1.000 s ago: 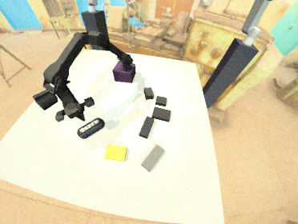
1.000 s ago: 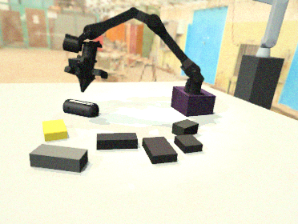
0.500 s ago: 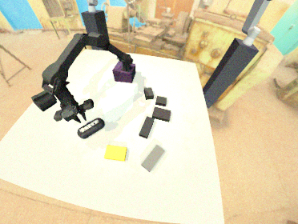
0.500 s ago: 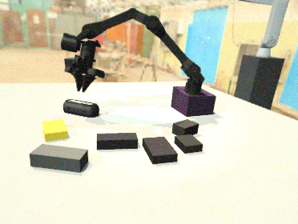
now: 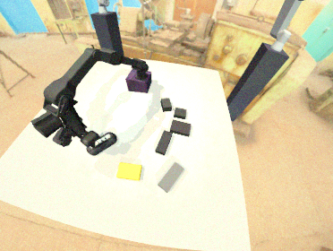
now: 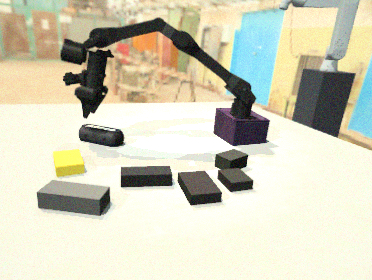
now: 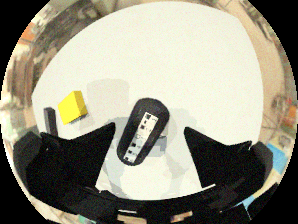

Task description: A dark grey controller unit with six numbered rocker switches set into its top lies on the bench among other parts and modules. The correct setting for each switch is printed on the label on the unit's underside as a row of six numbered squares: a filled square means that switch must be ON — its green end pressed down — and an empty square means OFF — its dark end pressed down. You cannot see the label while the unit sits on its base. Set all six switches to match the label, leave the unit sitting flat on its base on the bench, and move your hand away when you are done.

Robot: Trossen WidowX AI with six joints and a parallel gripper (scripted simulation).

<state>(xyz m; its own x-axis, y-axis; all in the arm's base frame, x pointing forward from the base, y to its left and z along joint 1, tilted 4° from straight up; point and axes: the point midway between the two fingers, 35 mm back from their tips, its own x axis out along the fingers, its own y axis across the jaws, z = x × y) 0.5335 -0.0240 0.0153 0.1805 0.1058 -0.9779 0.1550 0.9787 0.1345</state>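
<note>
The dark controller unit (image 5: pixel 103 145) (image 6: pixel 102 136) (image 7: pixel 141 134) is a long, rounded bar lying on the bench. A white strip (image 7: pixel 140 138) runs along its upward face. The strip carries a row of small squares, some dark and at least one pale. They are too blurred to read surely, and no green switch ends show. The face against the bench is hidden. My gripper (image 6: pixel 91 112) (image 7: pixel 151 128) is open and empty, pointing down just above the unit. In the wrist view the unit lies between the two spread fingers, slanted, touching neither.
A yellow block (image 5: pixel 129 171) (image 6: pixel 69 162) (image 7: pixel 72 107) lies near the unit. A grey block (image 5: pixel 171 177) (image 6: pixel 73 197) lies beyond it. Several dark blocks lie towards the arm's purple base (image 5: pixel 139 81) (image 6: pixel 241 126), including a long one (image 5: pixel 164 142) (image 6: pixel 146 176).
</note>
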